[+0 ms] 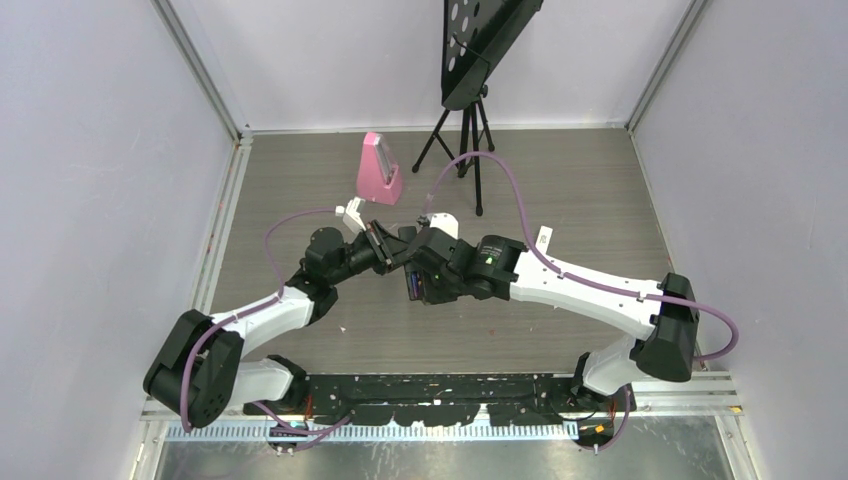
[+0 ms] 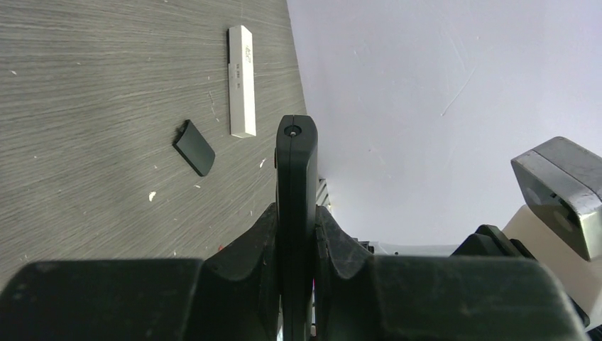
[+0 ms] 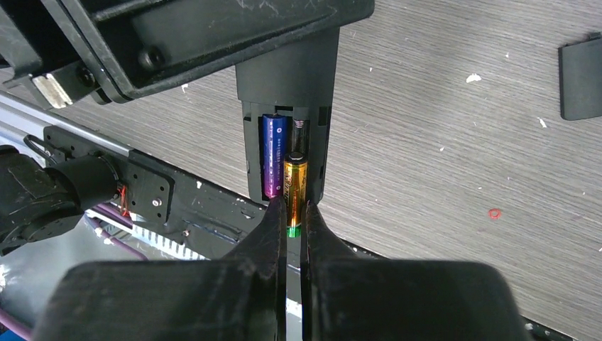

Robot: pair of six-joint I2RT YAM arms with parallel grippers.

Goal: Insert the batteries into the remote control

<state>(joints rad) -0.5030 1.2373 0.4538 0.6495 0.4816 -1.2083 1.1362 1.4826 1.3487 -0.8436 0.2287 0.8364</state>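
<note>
**Right gripper (image 3: 292, 213) feeding in its load**

In the right wrist view, the right gripper is pinching the lower part of a small gold-and-black cylindrical battery (image 3: 295, 183) between its two black fingers. The battery's upper end is lying in the right-hand slot of the open bay of the slim flat black remote control (image 3: 287, 78). Its green-tipped lower end is poking out past the end of the bay. Just beside it, in the left slot, a purple-blue cylindrical battery (image 3: 273, 156) is sitting fully in. Something dark is showing above the gold cell, and I cannot tell whether it is a contact or another battery. The small flat black back cover (image 3: 581, 78) is lying on the grey wood-grain table (image 3: 440, 128), well apart.

In the left wrist view, the left gripper (image 2: 297, 220) is clamping the remote control edge-on, fingers pressed against its two flat faces, holding it off the table. Below, the cover is lying near a white bar-shaped remote (image 2: 241, 82).

In the top view, both arms are meeting over the middle of the table, their grippers nearly touching. A pink wedge-shaped object (image 1: 378, 170) and a black tripod stand (image 1: 480, 45) are standing beyond them.

To do this step well, the push probably needs to run along the battery's own axis against the far contact. The free end can then be tipped down into the slot. The left gripper should be holding firm, since the remote control could slip under a sideways load. Letting go before the cell is lying flush risks it springing out or nudging its neighbour.
</note>
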